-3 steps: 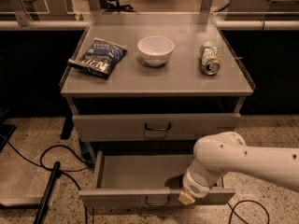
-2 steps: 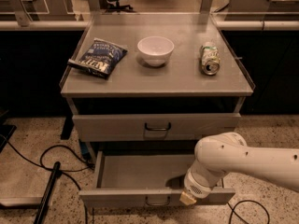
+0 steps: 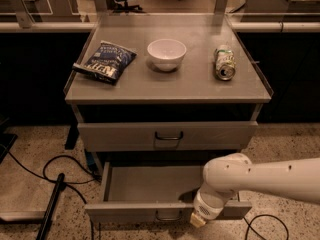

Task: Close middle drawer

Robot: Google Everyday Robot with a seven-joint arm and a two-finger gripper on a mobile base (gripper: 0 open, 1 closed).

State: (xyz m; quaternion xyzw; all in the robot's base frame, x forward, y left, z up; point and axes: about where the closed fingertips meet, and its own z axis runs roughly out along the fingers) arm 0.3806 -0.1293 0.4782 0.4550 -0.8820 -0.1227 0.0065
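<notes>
The grey cabinet's middle drawer [image 3: 150, 185] is pulled out, and its wide shallow tray looks empty. Its flat front [image 3: 125, 213] faces me, with a small dark loop handle [image 3: 168, 216] at its centre. My gripper [image 3: 198, 219] is at the end of the white arm [image 3: 265, 180], which reaches in from the right. The gripper hangs over the drawer's front edge, just right of the handle. The top drawer [image 3: 167, 135] above is closed. The lowest drawer is out of view.
On the cabinet top [image 3: 150, 86] lie a blue chip bag [image 3: 105, 61], a white bowl [image 3: 166, 53] and a can [image 3: 224, 63] on its side. Black cables [image 3: 60, 166] and a dark pole [image 3: 50, 209] lie on the floor at the left.
My gripper has dipped slightly at the drawer's front edge. The drawer stands about as far out as before.
</notes>
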